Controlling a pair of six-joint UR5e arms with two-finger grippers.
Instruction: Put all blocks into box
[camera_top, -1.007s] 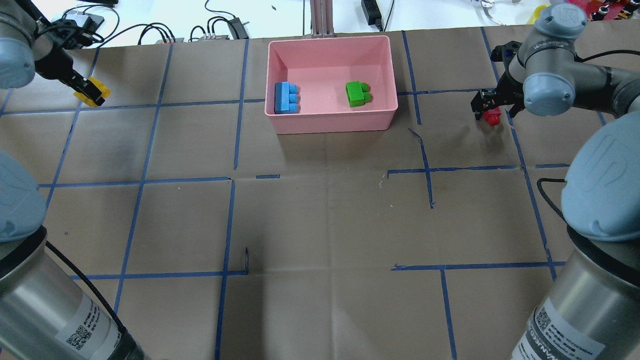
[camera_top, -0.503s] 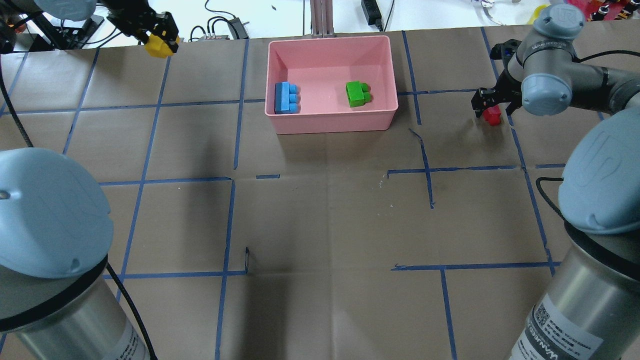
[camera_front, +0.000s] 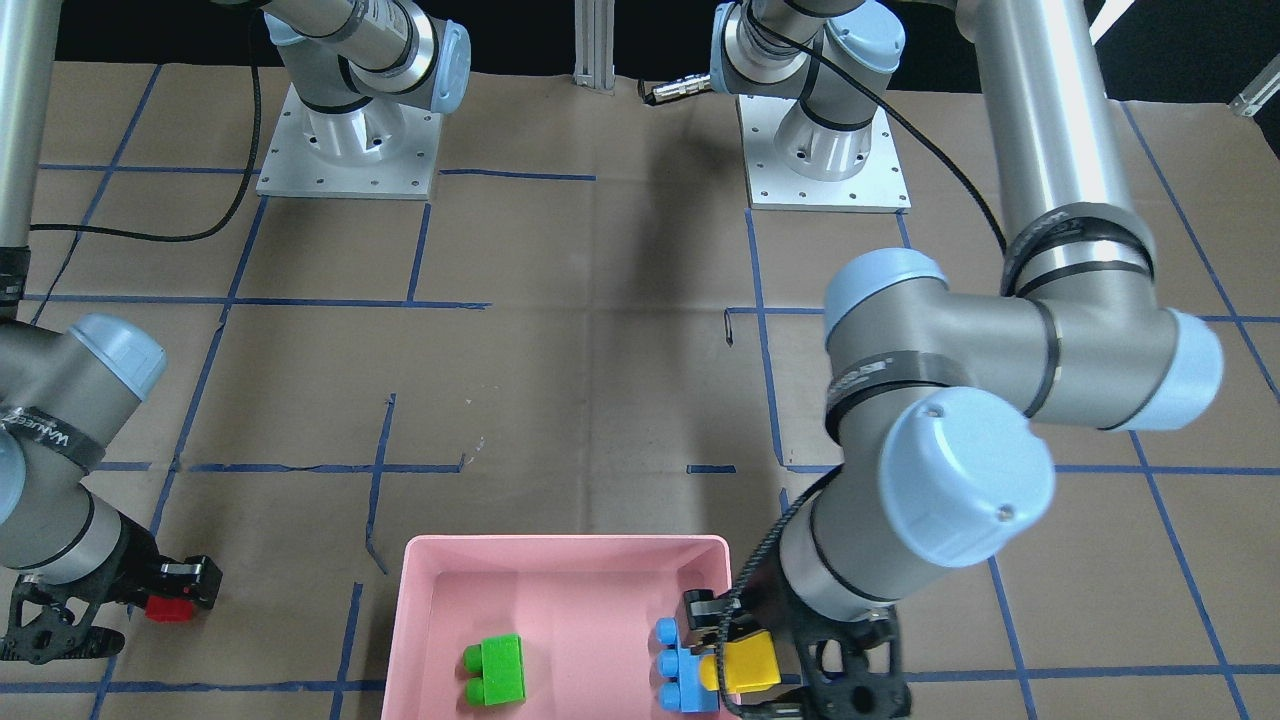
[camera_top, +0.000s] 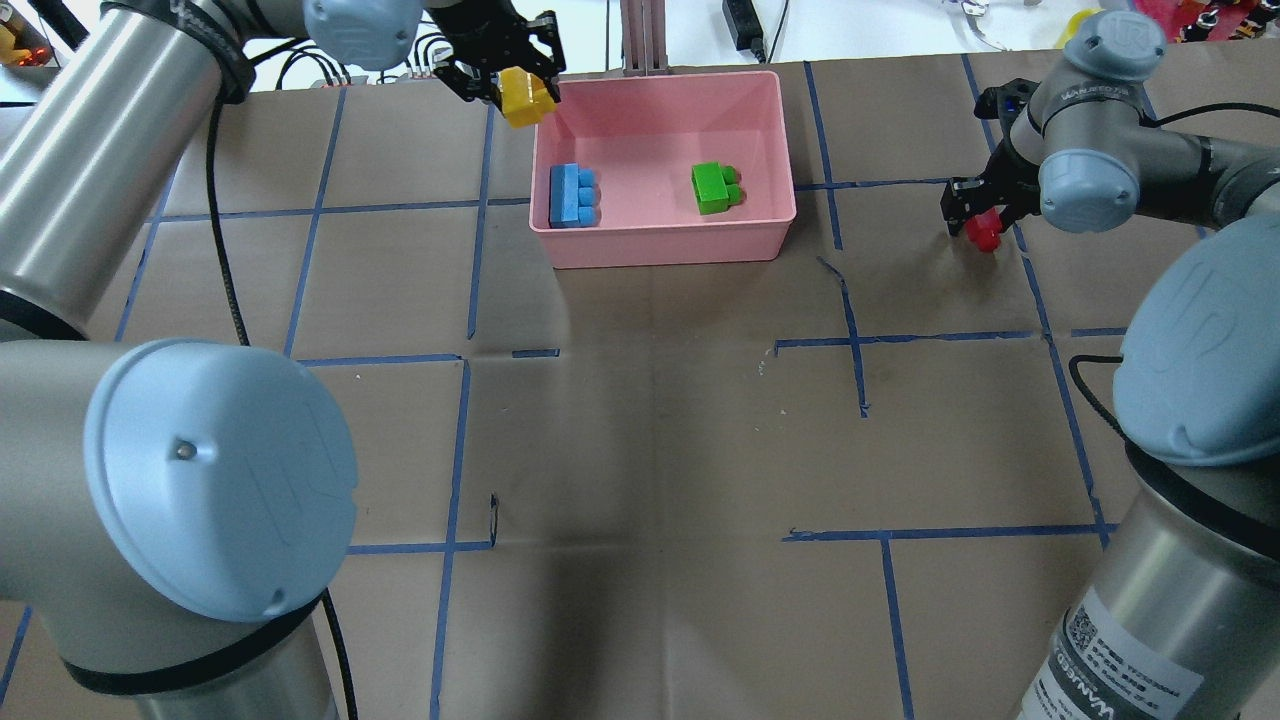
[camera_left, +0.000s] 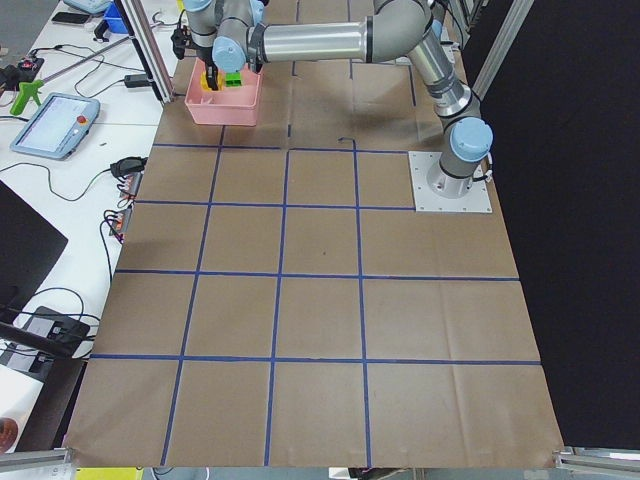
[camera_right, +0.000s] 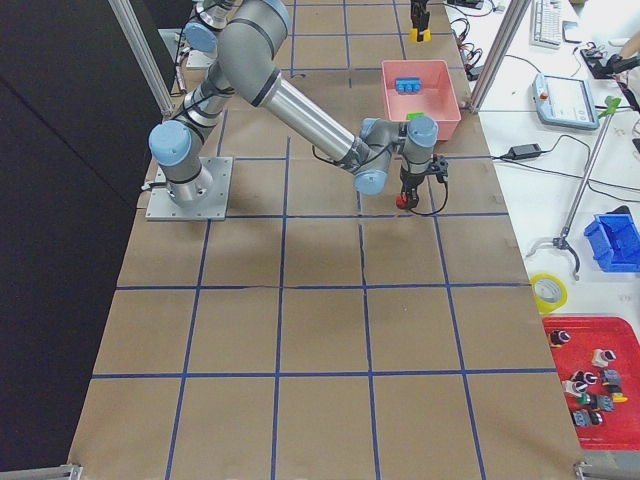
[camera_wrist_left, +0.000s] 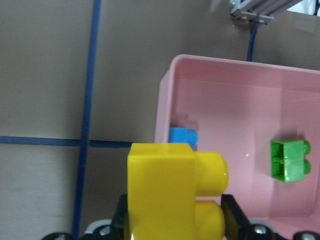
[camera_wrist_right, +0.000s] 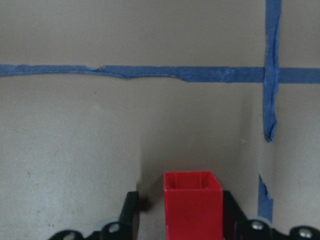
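Observation:
The pink box (camera_top: 665, 250) stands at the table's far middle and holds the blue brick (camera_top: 572, 195) at its left and the green brick (camera_top: 715, 187) toward its right. My left gripper (camera_top: 520, 95) is shut on the yellow brick (camera_top: 526, 98) and holds it above the box's far left corner; the yellow brick (camera_wrist_left: 172, 195) is at the bottom middle of the left wrist view. My right gripper (camera_top: 982, 225) is closing on the red brick (camera_top: 985, 233), which stands on the paper right of the box. The red brick (camera_wrist_right: 192, 207) sits between the jaws in the right wrist view.
Brown paper with blue tape lines (camera_top: 455, 440) covers the table. Cables and adapters (camera_top: 440, 55) lie beyond the far edge, beside an aluminium post (camera_top: 645, 35). The two arm bases (camera_front: 345, 140) stand on plates on the robot's side.
My left gripper has carried the yellow brick from the far left of the table rightward to the box's far left corner. The right gripper at the red brick has barely moved.

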